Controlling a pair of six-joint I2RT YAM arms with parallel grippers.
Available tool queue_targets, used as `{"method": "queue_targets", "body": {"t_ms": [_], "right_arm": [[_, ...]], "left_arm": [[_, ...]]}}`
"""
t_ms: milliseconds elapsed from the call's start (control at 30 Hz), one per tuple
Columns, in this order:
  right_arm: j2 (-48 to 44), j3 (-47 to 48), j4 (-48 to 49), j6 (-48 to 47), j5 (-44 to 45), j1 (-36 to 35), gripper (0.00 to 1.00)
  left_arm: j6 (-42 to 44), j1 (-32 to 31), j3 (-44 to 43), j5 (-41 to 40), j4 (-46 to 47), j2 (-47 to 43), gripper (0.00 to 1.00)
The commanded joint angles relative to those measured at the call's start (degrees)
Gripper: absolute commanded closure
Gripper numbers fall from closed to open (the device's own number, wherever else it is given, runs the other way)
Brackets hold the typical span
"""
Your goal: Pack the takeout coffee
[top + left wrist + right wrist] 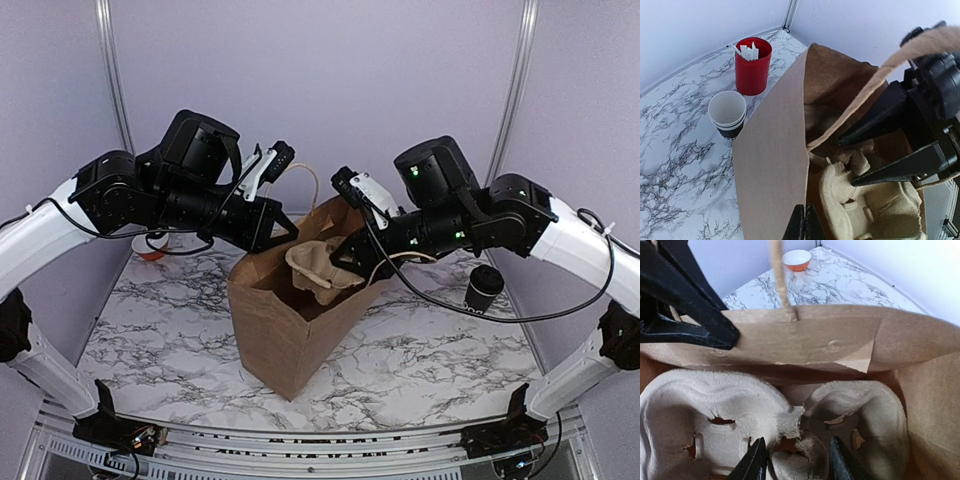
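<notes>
The takeout coffee [484, 288], a black lidded cup with white lettering, stands on the table at the right, beyond my right arm. A brown paper bag [280, 320] stands open in the middle with a pulp cup carrier [315, 265] inside. My left gripper [290, 232] is shut on the bag's far rim [790, 165]; its fingertips [805, 226] pinch the paper edge. My right gripper [345, 265] reaches into the bag, part shut, its fingers [759, 465] either side of the carrier's [715, 405] central ridge. The coffee is out of both wrist views.
A red cup of utensils [752, 65] and a stack of lidless black cups [727, 114] stand behind the bag on the right. An orange bowl [796, 260] sits at the far left corner. The bag's paper handle [780, 280] rises by my left gripper.
</notes>
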State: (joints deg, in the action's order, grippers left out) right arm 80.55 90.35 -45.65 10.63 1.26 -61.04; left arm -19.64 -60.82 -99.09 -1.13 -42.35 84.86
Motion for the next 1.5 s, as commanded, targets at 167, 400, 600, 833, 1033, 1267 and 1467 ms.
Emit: {"method": "queue_targets", "body": {"t_ms": [167, 400, 600, 833, 1033, 1267, 1467], "right_arm": [[6.79, 5.3, -4.26, -0.94, 2.25, -3.39, 0.58], [8.81, 6.67, -1.64, -0.15, 1.87, -3.34, 0.58], [8.99, 11.16, -1.43, -0.59, 2.79, -3.32, 0.58], [6.79, 12.05, 1.31, -0.29, 5.59, -3.39, 0.57], [6.22, 14.86, 1.46, 0.54, 11.18, -3.02, 0.54], [2.26, 9.95, 7.11, 3.41, 8.54, 2.24, 0.49], [0.76, 8.28, 10.47, 3.95, 7.09, 4.02, 0.44]], "left_arm": [[-3.79, 0.1, 8.92, -3.21, 2.16, -5.69, 1.0], [-4.06, 1.04, 11.47, -3.16, 3.65, -7.4, 1.0], [-3.65, 1.66, 11.81, -3.24, 3.98, -7.56, 1.0], [-3.75, 2.25, 11.83, -5.36, 4.38, -8.66, 1.0], [-4.77, 4.28, 11.99, -7.23, 3.43, -12.05, 1.0], [-7.2, 5.97, 13.88, -8.57, 2.81, -13.57, 1.0], [-9.32, 7.34, 13.92, -12.15, 2.76, -14.04, 1.0]]}}
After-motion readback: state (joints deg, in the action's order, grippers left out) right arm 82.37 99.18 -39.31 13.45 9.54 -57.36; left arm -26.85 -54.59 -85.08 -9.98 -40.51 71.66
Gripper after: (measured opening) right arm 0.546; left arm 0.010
